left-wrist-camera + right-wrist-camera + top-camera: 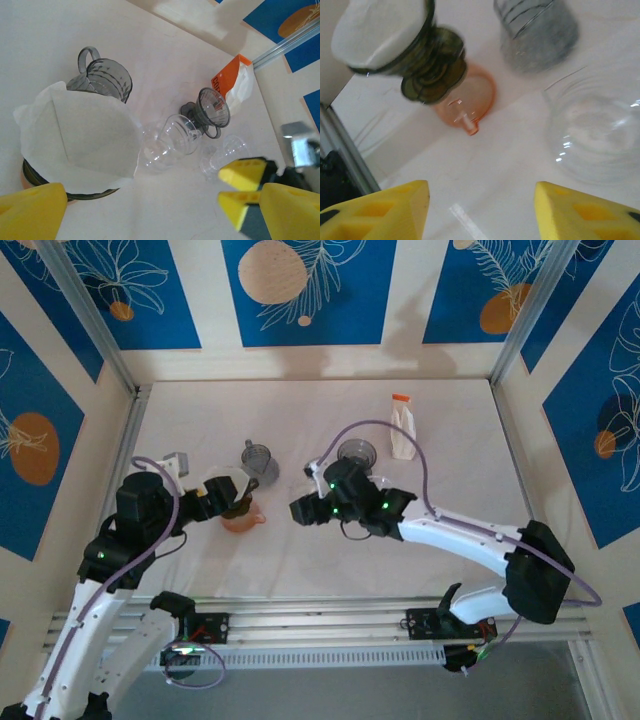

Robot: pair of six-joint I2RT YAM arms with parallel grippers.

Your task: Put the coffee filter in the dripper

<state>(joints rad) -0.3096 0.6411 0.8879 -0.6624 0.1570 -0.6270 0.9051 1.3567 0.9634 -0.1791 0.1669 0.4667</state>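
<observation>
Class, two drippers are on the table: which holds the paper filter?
The dripper on the orange cup; the other dripper, by the bag, is empty.

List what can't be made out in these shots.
Top view: dripper, mostly under the left arm.
Left wrist: how the filter sits against the dripper wall; the paper covers it.
Right wrist: pitcher, blurred and cut by the top edge.
Left wrist: bag lettering, too small to read.
</observation>
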